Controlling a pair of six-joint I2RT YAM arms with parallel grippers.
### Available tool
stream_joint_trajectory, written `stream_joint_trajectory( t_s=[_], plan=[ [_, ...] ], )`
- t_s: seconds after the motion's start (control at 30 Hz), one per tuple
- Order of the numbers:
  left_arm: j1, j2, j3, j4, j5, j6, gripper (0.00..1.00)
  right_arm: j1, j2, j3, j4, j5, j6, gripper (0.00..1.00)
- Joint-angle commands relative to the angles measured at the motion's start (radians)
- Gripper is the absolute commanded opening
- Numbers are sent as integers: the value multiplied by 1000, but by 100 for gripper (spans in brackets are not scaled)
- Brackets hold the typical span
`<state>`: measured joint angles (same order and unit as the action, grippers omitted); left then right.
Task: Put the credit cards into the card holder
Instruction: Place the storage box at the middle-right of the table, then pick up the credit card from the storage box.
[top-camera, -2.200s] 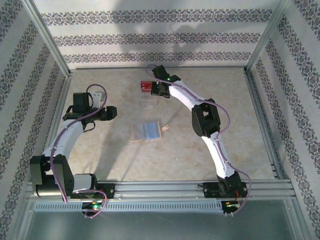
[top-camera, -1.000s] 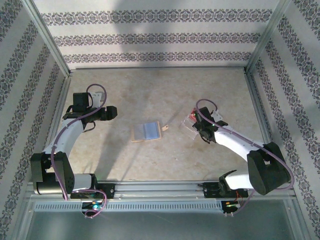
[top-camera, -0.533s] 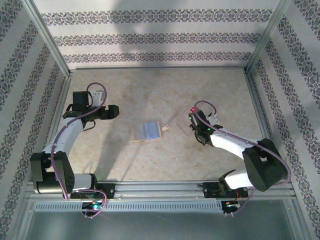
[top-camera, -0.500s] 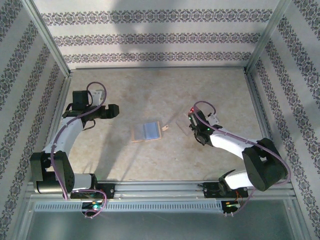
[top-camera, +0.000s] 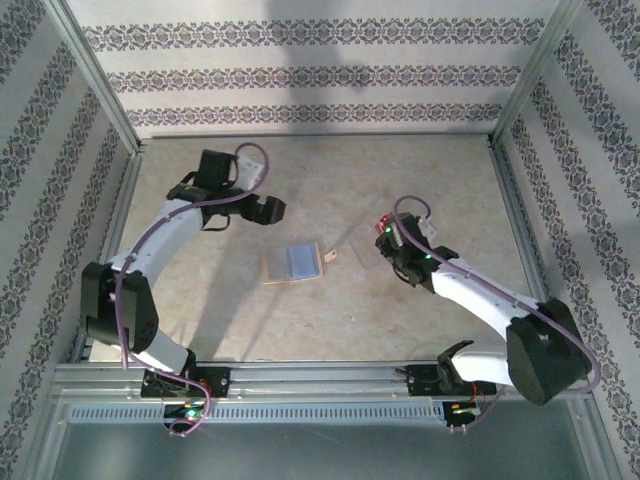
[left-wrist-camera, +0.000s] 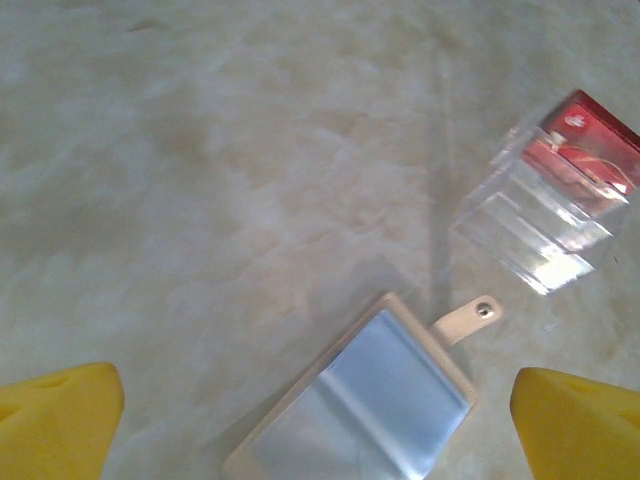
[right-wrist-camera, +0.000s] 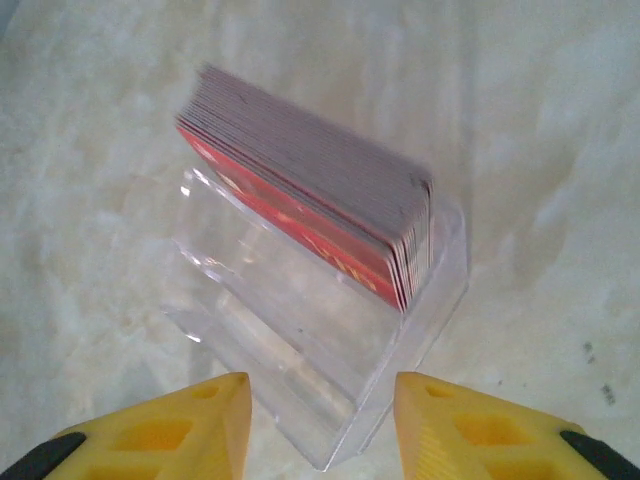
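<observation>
Nothing is loaded yet, I judge: the credit cards (right-wrist-camera: 300, 190) stand in the clear case (right-wrist-camera: 290, 330) near the open card holder (top-camera: 292, 263) on the bench (top-camera: 400, 170). My left fingers (left-wrist-camera: 60, 420) are spread and empty; my right fingers (right-wrist-camera: 470, 420) are parted at the case's corner.

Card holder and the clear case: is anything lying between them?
Nothing loose: in the left wrist view the card holder pokes its tab toward the clear case across otherwise bare table.
</observation>
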<state>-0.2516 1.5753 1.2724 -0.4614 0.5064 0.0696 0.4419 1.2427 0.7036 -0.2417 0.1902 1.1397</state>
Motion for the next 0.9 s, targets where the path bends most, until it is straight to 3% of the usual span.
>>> stream_joint_trajectory(
  t_s=[0.0, 0.2, 0.4, 0.6, 0.87],
  plan=[
    [-102, 72, 91, -51, -44, 59, 100, -94, -58, 94, -172, -151, -252, 49],
    [-249, 290, 283, -68, -63, -13, 99, -267, -18, 293, -367, -241, -665, 67],
    [-349, 480, 458, -132, -78, -32, 100, -340, 140, 422, -383, -375, -954, 72],
    [-381, 608, 542, -154, -97, -62, 100, -366, 235, 404, -298, -564, -968, 67],
    [-402, 709, 612, -153, -62, -82, 100, -342, 253, 369, -263, -490, -995, 65]
  ],
)
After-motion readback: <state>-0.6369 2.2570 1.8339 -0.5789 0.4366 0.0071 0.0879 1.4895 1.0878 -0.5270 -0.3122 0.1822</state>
